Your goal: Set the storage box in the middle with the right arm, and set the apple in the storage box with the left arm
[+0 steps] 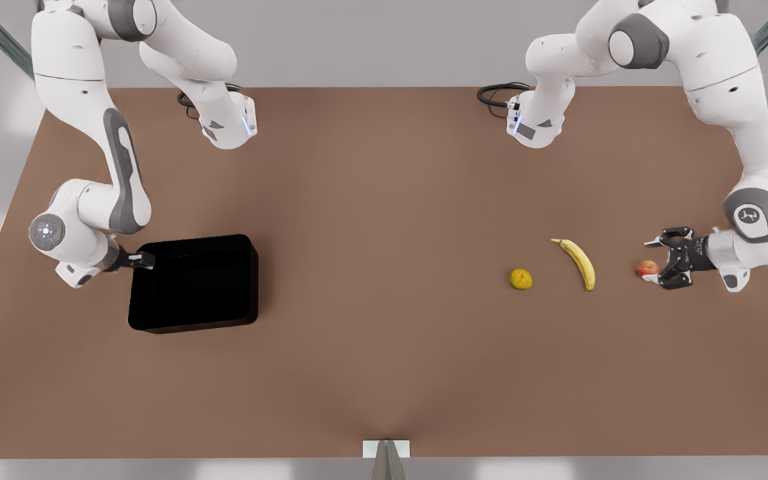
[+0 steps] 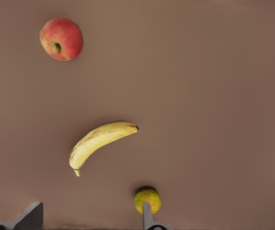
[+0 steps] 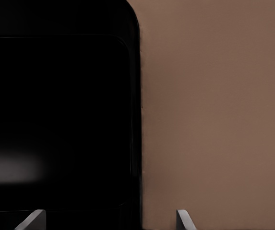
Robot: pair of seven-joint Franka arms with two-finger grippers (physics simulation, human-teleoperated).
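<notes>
Storage box [image 1: 194, 283] sits on the bench [image 1: 384, 373] toward the front view's left, interior lost in blackness, no writing readable. Right pincer [image 1: 143, 260] straddles its wall, fingers [image 3: 183, 219] spread wide, one inside, one outside. Apple [image 1: 647, 269] lies beyond the banana [image 1: 579, 262] from the box, just beside the left pincer [image 1: 657, 257], spread wide too.

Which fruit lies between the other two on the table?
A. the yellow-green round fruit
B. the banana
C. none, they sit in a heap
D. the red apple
B: in the front view the banana lies between the yellow-green round fruit and the apple, all three apart.
</notes>
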